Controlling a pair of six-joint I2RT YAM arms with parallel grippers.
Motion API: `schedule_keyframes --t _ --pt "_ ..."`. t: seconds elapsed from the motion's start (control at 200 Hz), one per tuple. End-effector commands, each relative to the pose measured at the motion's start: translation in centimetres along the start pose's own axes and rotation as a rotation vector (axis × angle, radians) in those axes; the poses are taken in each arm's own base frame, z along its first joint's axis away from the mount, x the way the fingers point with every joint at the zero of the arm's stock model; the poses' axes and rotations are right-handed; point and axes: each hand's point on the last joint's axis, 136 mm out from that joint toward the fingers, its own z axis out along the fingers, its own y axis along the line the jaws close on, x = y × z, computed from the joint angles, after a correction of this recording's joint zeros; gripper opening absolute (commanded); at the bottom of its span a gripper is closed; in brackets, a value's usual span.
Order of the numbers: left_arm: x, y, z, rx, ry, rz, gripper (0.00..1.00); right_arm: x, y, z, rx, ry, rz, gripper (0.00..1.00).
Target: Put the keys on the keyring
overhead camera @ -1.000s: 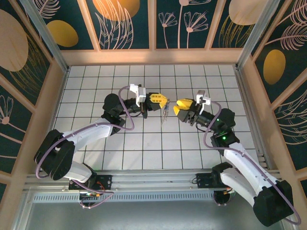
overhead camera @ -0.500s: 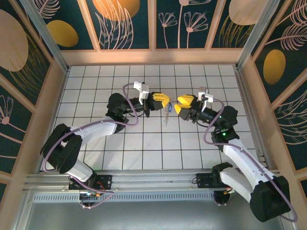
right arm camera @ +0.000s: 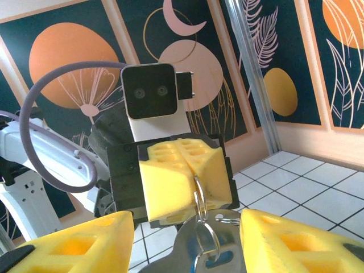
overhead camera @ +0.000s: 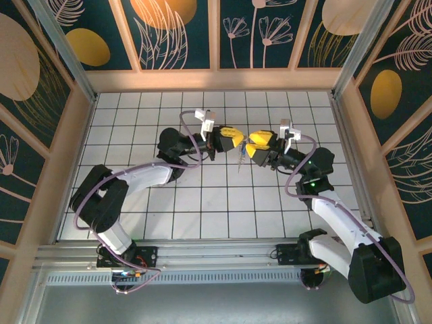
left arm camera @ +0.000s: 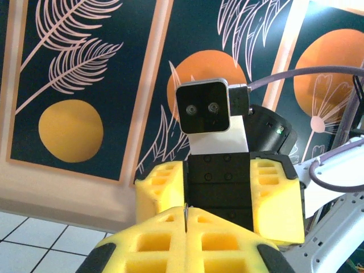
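Over tiled table (overhead camera: 202, 209), left end effector (overhead camera: 236, 141) pinches keyring (right arm camera: 199, 200), keys (right arm camera: 190, 253) dangling.

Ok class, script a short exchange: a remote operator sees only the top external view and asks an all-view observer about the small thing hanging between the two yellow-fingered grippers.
Operator: What is hanging between the grippers? From above it is just a thin sliver.
Observer: The right wrist view shows a thin silvery metal keyring pinched in the shut left gripper.
Operator: Is anything on that ring?
Observer: A pale silvery flat key hangs from it, low between the spread jaws of the open right gripper.
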Motion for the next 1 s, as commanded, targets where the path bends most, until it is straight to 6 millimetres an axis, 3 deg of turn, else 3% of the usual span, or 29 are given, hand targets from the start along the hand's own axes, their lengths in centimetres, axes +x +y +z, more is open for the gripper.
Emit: schedule_keyframes --t 0.0,0.791,0.816,0.996 --pt "-2.7 -1.7 0.4 0.071 -0.069 0.052 0.00 -2.1 1.1 0.2 -0.045 -0.041 -0.063 0.52" --pt "-2.8 -1.8 0.3 0.086 -0.090 0.040 0.00 -2.6 0.0 1.0 -0.042 -0.059 -0.046 0.45" --pt "-1.8 -1.0 0.4 0.075 -0.077 0.020 0.00 -2.6 0.0 1.0 -0.042 -0.058 -0.043 0.44" --pt "-1.5 -0.8 0.4 0.073 -0.074 0.014 0.00 -2.5 -0.4 1.2 -0.041 -0.060 -0.032 0.43"
